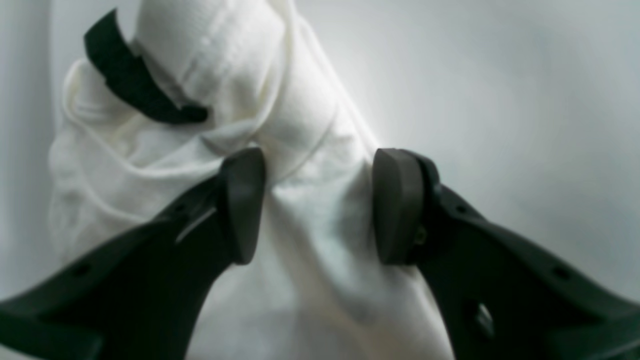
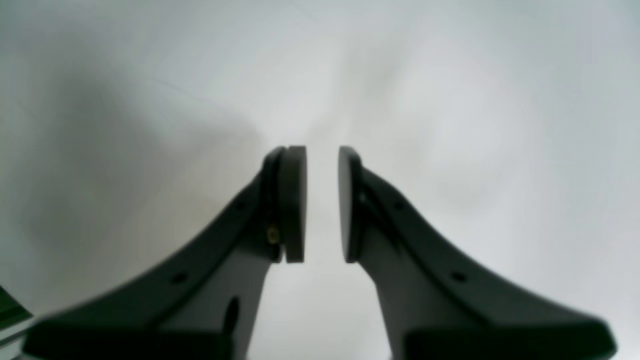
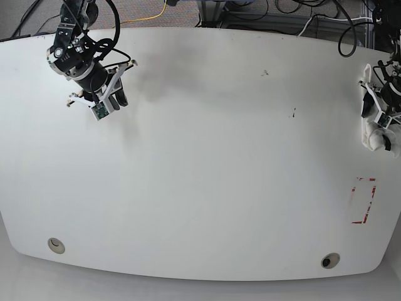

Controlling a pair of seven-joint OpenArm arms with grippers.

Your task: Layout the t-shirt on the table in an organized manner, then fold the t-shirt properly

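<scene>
The t-shirt (image 1: 305,235) shows as a bunched lump of white cloth, with no print visible and a black strip (image 1: 135,82) lying across its upper left. My left gripper (image 1: 320,160) is open, and the cloth rises between its two pads, touching the left one. In the base view this gripper (image 3: 382,128) sits at the table's (image 3: 219,175) far right edge beside a small white bundle of t-shirt (image 3: 374,137). My right gripper (image 2: 322,155) hovers over bare tabletop with a narrow gap between its pads and nothing in it; it is at the back left (image 3: 116,94).
A red-outlined rectangle mark (image 3: 363,200) lies near the front right. Round holes sit at the front left (image 3: 56,245) and front right (image 3: 330,260). Cables run behind the table's back edge (image 3: 301,28).
</scene>
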